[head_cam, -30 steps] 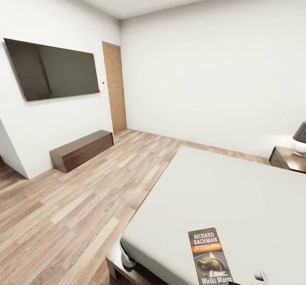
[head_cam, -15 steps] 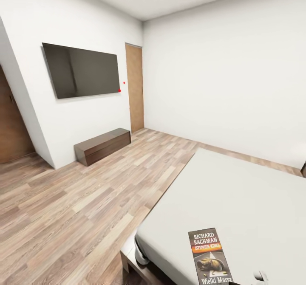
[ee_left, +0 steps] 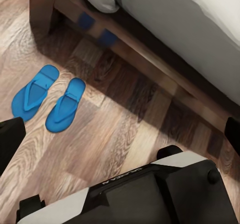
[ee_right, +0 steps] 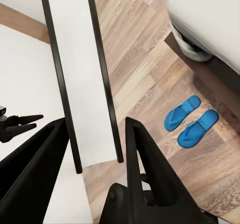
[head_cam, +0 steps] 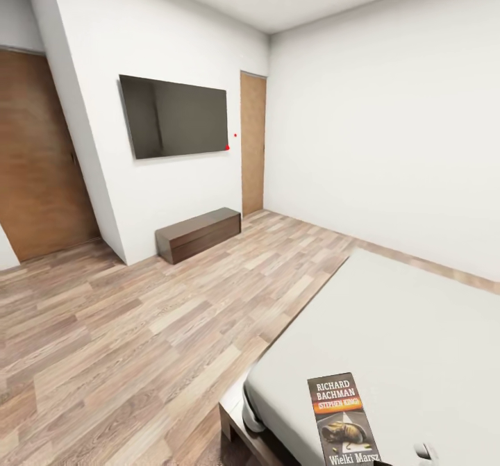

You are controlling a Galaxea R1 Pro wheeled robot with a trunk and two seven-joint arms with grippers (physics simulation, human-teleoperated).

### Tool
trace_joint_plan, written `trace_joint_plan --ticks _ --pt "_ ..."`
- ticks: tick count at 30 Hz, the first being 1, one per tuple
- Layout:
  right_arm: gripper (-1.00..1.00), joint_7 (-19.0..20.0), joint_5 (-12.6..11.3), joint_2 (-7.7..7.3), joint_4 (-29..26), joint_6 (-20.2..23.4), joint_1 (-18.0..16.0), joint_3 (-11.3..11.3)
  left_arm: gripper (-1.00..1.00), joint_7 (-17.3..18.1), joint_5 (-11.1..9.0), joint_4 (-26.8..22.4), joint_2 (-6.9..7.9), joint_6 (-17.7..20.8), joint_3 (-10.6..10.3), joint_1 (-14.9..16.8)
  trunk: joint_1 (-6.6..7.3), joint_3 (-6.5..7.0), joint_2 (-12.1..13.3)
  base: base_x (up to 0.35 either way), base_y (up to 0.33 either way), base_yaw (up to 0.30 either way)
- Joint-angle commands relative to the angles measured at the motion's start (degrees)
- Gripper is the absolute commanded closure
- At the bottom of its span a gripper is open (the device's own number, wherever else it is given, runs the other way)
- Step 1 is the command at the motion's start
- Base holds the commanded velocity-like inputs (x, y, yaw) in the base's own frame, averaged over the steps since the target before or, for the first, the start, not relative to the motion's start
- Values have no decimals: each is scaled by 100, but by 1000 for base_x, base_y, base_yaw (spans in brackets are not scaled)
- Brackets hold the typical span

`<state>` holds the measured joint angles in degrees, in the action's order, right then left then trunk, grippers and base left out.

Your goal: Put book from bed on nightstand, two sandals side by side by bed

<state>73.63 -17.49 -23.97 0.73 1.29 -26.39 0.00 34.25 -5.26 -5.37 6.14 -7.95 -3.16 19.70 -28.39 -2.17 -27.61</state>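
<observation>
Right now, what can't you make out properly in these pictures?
- Dark paperback book: head view, the picture's bottom edge cuts off its lower end.
- Low brown wooden bed with grey mattress: head view, cut off by the right and bottom edges.

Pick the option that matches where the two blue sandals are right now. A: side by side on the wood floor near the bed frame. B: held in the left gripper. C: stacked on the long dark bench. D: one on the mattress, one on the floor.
A: in the left wrist view the two sandals lie parallel, close together, on the plank floor beside the bed's dark wooden frame.
</observation>
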Motion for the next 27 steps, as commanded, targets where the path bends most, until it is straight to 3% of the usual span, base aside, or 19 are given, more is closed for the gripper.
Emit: trace_joint_plan --ticks 1,9,27 --pt "100 20 -18 -2 6 11 -7 -34 -100 16 -54 10 1 -14 -36 8 -3 -12 -12 0 0 292" --pt "100 20 -18 -2 6 11 -5 -32 -100 17 -54 10 1 -14 -38 8 -3 -12 -12 0 0 251" --pt "100 33 -18 -2 6 11 -7 -32 -100 14 -52 10 1 -15 -36 8 -3 49 -12 0 0 13"
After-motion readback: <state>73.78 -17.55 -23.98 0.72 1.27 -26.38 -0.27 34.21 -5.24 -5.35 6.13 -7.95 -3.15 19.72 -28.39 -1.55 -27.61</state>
